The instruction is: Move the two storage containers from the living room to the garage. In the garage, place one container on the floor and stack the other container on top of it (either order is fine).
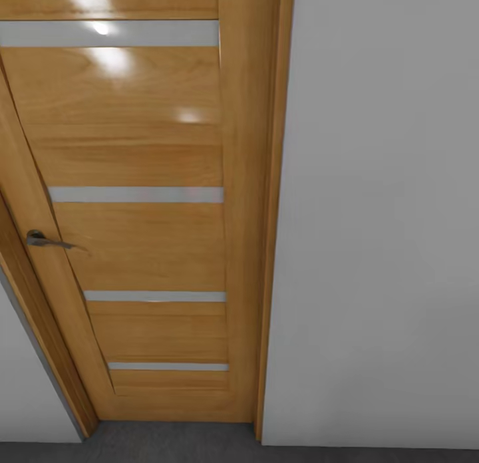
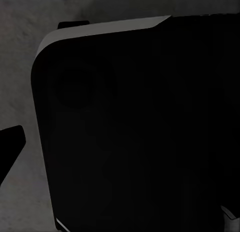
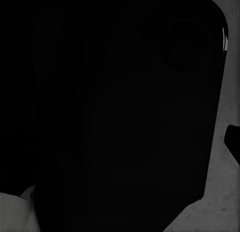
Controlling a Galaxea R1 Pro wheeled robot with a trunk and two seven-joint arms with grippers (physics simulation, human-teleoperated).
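The two storage containers are out of view. In the head view I face a wooden door with several horizontal glass strips and a metal lever handle, set in a wooden frame. A strip of dark grey concrete floor runs along its foot. Each wrist view looks down past a large black rounded body onto speckled grey floor. A dark finger tip juts in at the edge of the left wrist view, and another dark tip at the edge of the right wrist view.
A plain pale grey wall stands right of the door frame, and a sliver of the same wall shows at the lower left. The door stands close ahead and looks shut.
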